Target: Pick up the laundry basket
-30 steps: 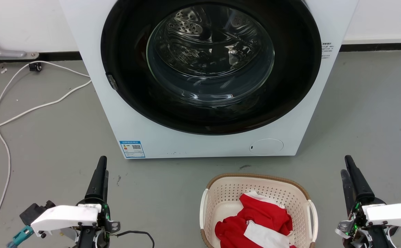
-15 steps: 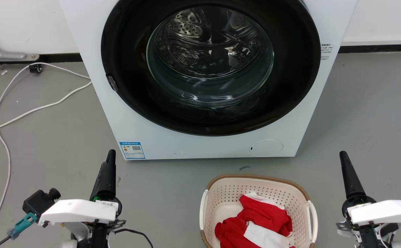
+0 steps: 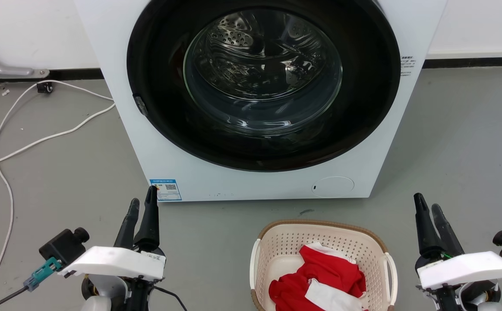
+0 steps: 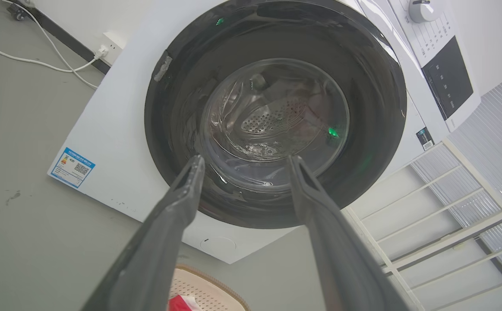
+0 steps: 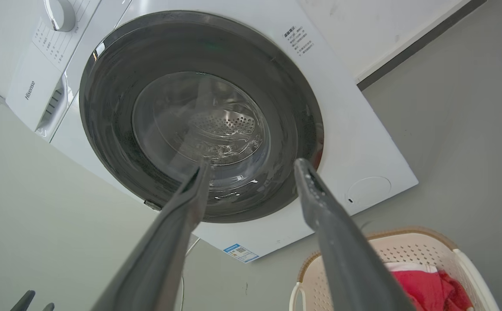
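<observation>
**Both grippers now show two parted fingers**

Half a second ago each gripper showed as a single finger. Left gripper (image 3: 143, 195), 7 o'clock, has edged inward, and right gripper (image 3: 427, 201), 4 o'clock, likewise. Both are empty, fingers spread.

Laundry basket (image 3: 320, 223) sits on the floor (image 3: 61, 172) at 6 o'clock, untouched. It is cream and perforated, with a brown rim and white side loops. Red-and-white cloth (image 3: 320, 272) lies inside.

Washing machine (image 3: 156, 147) stands beyond, 12 o'clock.

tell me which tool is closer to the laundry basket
Right. The right tool sits just right of the laundry basket, slightly beyond it; the left tool is farther off to its left.
</observation>
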### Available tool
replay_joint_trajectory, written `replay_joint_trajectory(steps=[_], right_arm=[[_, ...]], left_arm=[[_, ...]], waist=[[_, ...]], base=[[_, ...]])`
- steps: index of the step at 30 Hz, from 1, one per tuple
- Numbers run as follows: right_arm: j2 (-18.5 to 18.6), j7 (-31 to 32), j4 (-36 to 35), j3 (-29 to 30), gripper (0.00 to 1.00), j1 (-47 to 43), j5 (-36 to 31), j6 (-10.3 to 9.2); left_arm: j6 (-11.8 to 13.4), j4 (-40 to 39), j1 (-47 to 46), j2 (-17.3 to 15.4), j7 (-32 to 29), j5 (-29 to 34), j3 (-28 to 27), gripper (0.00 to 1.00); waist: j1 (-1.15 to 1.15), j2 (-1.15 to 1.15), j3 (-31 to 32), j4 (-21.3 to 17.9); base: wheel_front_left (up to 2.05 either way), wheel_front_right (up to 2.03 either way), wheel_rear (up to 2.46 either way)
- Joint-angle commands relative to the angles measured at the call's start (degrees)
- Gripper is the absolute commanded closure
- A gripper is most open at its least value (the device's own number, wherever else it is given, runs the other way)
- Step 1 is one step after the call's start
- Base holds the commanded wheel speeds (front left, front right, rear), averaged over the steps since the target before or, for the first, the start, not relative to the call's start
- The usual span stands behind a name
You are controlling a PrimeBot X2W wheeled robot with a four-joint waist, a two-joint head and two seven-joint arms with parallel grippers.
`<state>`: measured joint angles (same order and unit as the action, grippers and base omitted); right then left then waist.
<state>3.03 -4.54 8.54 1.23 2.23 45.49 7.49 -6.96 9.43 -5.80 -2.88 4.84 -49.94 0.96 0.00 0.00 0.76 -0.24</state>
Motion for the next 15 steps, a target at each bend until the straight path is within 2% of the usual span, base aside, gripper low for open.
replay_joint_trajectory(steps=[1,15], right_arm=[[0.1,-0.6,-0.8,-0.2,0.0,0.3,-1.9,0.0],[0.0,-2.1,-0.4,-0.9,0.0,0.1,-14.6,0.0]], left_arm=[[0.2,-0.5,-1.3,-0.2,0.6,1.7,0.2,0.0],[1.0,1.5,-2.2,-0.1,2.9,13.0,1.8,0.0]], waist=[[0.0,0.0,0.0,0.0],[0.0,0.0,0.1,-0.1]], base=[[0.0,0.0,0.0],[0.0,0.0,0.0]])
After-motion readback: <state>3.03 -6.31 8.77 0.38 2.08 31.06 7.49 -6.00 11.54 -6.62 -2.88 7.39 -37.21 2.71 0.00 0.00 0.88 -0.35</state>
